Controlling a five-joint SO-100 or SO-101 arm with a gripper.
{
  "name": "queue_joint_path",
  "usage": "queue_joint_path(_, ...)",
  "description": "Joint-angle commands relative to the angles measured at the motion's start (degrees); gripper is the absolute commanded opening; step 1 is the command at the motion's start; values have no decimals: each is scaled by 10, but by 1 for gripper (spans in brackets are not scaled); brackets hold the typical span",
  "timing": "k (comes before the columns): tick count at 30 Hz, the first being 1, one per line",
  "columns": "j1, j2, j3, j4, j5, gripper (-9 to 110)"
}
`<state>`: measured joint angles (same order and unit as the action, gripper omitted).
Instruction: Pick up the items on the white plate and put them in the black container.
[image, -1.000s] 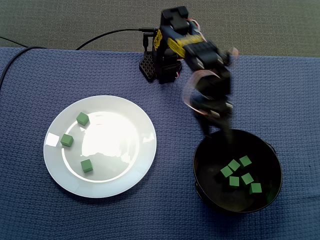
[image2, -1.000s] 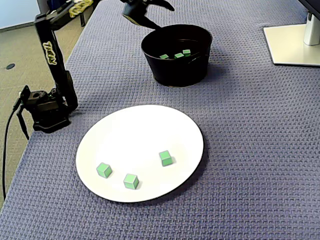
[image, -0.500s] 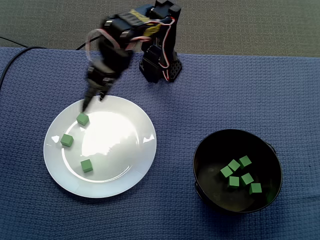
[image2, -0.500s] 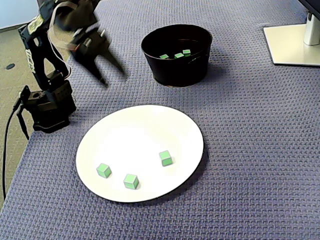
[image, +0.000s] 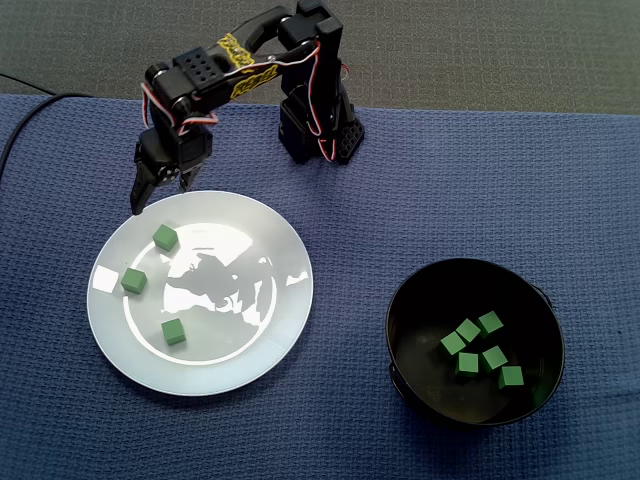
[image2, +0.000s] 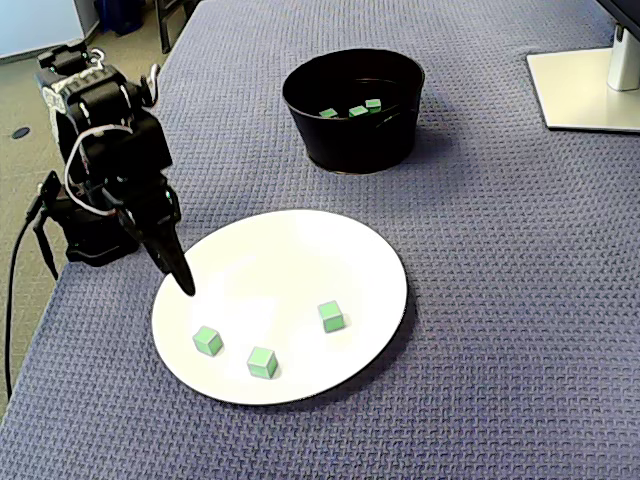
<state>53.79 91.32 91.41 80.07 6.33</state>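
A white plate (image: 260, 330) (image2: 290, 250) lies on the blue cloth with three green cubes on it. One cube (image: 165, 237) (image2: 208, 341) sits nearest the arm, a second (image: 134, 281) (image2: 262, 362) by the plate's outer rim, and a third (image: 174, 332) (image2: 332, 316) apart from both. My gripper (image: 158, 197) (image2: 183, 285) points down over the plate's rim on the arm's side, a short way from the nearest cube. It is open and holds nothing. The black container (image: 400, 300) (image2: 350, 140) has several green cubes inside.
The arm's base (image: 320, 135) (image2: 90, 225) stands at the cloth's edge with a black cable (image: 30, 95) (image2: 20, 270) running off. A white monitor foot (image2: 585, 90) occupies the far right corner in one fixed view.
The arm has swung away from the black container over to the plate and come down. The gripper now hangs low at the plate's rim. The cubes have not moved.
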Motion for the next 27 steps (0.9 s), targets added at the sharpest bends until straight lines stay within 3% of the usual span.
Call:
queue_joint_path(1, 20, -18, 1, -29, -20, 30)
queue_joint_path(13, 7, -103, -42, -53, -92, 29)
queue_joint_path(27, -11, -132, -69, -42, -281, 29)
